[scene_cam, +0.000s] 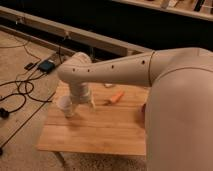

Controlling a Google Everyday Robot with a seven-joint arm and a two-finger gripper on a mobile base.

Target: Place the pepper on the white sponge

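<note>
Pepper (116,97) lies untouched toward the far edge of the table (100,136); your gripper (83,104) hovers by the cup (65,106), claw apart, empty. Grasp and placing both remain.

- We see a warm, rather dim light that comes from above; the arm (115,70) is brightest on its upper side, with no hard glare.
- The upper part of the frame is almost black.
- The gripper (84,102), left of centre under the wrist, is in the arm's shade, beside a soft shadow on the table (100,135).
- Outlines look soft everywhere, most at the right edge.
</note>
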